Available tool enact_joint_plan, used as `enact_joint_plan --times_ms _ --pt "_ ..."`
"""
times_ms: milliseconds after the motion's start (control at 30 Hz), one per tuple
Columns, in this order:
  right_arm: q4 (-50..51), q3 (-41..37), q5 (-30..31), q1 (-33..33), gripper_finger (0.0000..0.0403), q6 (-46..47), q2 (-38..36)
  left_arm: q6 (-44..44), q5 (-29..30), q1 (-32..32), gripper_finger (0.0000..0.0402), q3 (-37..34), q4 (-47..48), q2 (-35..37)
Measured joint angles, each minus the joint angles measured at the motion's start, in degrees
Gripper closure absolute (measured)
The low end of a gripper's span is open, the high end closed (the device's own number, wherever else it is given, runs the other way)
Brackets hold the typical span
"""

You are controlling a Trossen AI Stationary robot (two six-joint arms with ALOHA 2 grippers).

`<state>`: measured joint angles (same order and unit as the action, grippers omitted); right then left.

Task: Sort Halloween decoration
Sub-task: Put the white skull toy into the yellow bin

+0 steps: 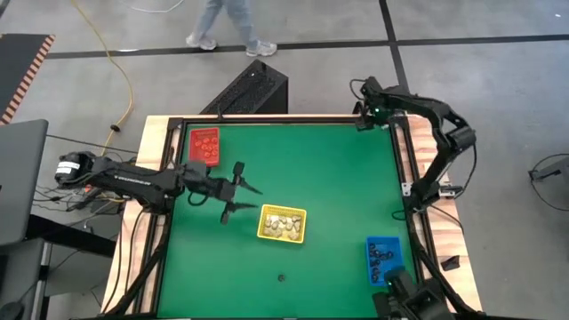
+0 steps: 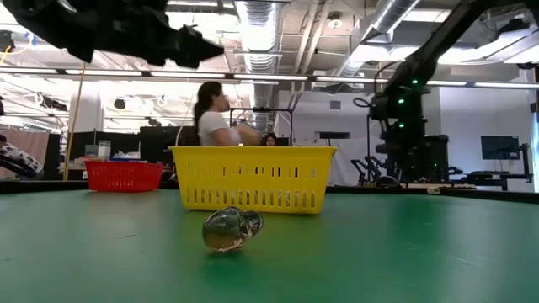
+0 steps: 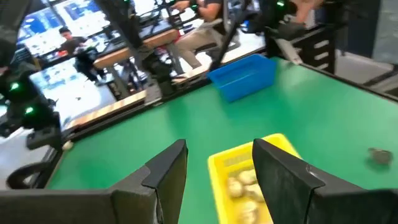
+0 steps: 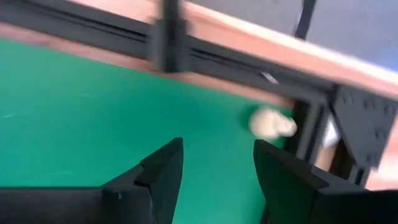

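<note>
Cream-white trinket (image 4: 272,123) by the table's far right corner looks light, hard and rollable, so the right gripper (image 4: 214,168), fingers wide and empty, should pinch its middle.

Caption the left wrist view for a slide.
Left gripper, fingers open, hovers beside the yellow tray of cream trinkets; blue tray beyond.
</note>
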<state>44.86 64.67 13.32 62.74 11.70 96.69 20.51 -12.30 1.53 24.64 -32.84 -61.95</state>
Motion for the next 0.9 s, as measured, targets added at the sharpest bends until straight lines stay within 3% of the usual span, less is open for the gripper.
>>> enact_joint_plan --times_ms 167,300,600,900 --pt "3.76 4.85 3.97 -0.63 0.0175 -1.01 6.1 -4.95 -5.95 7.19 0.0228 0.02 2.21 0.0" --pt "9.75 9.77 5.92 -0.3 0.0175 -1.16 10.74 -6.76 -9.88 9.46 0.0228 0.02 5.78 0.0" --pt "23.56 20.17 5.97 0.08 0.0175 -2.6 20.67 -5.57 -11.01 9.59 0.0228 0.02 7.1 0.0" --pt "27.54 26.21 7.98 0.68 0.0175 -4.09 22.87 -4.59 -11.1 9.56 0.0228 0.0 8.98 0.0"
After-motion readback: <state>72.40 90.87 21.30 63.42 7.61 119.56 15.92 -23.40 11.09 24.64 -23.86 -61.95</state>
